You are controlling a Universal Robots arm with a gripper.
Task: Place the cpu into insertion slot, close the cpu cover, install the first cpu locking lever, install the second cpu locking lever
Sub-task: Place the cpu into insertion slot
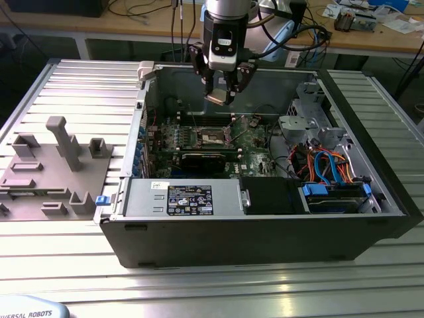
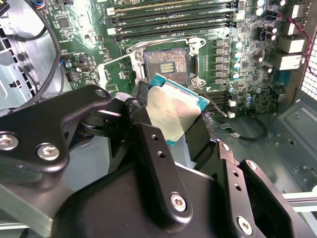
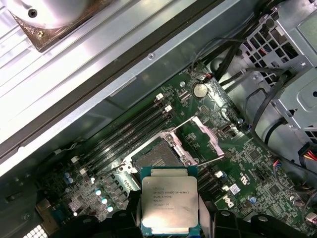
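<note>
The ribbed metal surface carried everything in the exterior view. Most of it was taken up by an open desktop computer case lying on its side with its interior facing up. At nine o'clock from the case lay a grey moulded fixture tray with upright pegs and pockets. The robot arm came down from twelve o'clock, over the case's far wall. Inside the case, a power supply lay along the six o'clock wall and a bundle of blue and orange cables sat toward the three o'clock end. The green motherboard lay flat on the case floor, between the power supply and the far wall. In the first wrist view, long black memory slots ran just beside the socket. The cpu cover stood swung up on its hinge, tilted clear of the socket. The insertion slot lay uncovered, its dark contact field showing inside the silvery rim. The jaws were closed on the cpu, pinching it by two opposite edges, its printed metal top turned toward the first wrist camera. The chip hung in the air, well apart from the board. In the exterior view it sat at twelve o'clock from the slot, about level with the case's upper rim.
</note>
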